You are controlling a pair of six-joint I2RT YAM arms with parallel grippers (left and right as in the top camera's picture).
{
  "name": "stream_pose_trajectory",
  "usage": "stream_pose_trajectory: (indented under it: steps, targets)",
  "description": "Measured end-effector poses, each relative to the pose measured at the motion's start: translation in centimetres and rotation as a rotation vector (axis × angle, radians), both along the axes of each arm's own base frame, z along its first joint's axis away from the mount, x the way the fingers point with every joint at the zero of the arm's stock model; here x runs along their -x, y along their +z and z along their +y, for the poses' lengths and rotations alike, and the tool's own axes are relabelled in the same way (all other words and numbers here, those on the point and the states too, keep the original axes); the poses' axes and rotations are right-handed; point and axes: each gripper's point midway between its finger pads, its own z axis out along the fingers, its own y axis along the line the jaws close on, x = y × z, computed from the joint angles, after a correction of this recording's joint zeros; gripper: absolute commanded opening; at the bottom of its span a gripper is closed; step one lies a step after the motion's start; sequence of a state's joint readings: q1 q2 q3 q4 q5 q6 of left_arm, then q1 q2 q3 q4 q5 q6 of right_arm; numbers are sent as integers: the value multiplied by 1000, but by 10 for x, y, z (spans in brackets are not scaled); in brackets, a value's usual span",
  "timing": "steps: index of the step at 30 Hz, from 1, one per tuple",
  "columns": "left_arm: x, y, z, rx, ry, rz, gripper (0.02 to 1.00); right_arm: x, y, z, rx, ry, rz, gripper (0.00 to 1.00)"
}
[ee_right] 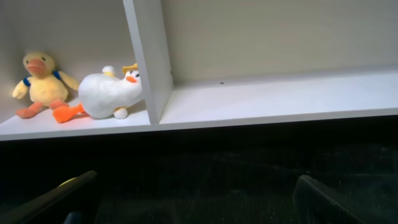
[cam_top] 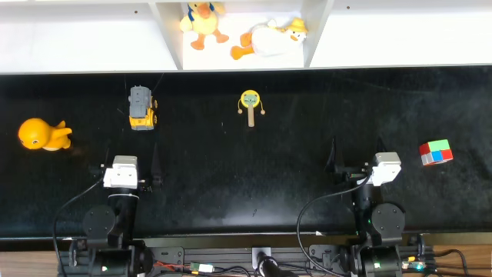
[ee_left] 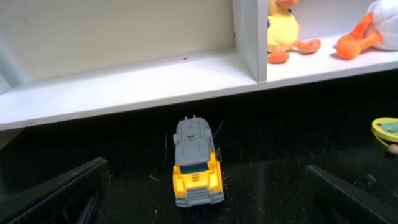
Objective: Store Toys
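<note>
Two wide-open, empty pincers: left pincer faces the toy truck, right pincer touches nothing.

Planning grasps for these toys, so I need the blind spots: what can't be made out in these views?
Yellow plush duck: top view, head cut by the top edge; left wrist view, the shelf divider hides part.
Rattle: left wrist view, cut by the edge.
Colour cube: top view, underside and far faces hidden.
Orange toy: top view, too small for details.

Black table: truck, rattle, orange toy, cube; white shelf: yellow duck, white goose
</note>
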State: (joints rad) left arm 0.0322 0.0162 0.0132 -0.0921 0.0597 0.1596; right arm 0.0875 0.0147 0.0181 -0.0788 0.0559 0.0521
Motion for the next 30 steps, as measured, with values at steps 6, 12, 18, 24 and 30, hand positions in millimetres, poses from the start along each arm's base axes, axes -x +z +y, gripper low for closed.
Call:
stream_pose_trajectory:
  steps: [6,12,18,24,30]
  targets:
    - [13,-18,-5,34,-21,256,998,0,0,0,0,0,0,993]
    - [23,10,-2,65,-7,467,996,0,0,0,0,0,0,996]
    - [20,28,23,155,64,677,996,0,0,0,0,0,0,996]
    - [7,40,62,234,81,755,996,0,0,0,0,0,0,993]
    - [14,50,116,274,198,728,993,0,0,0,0,0,0,996]
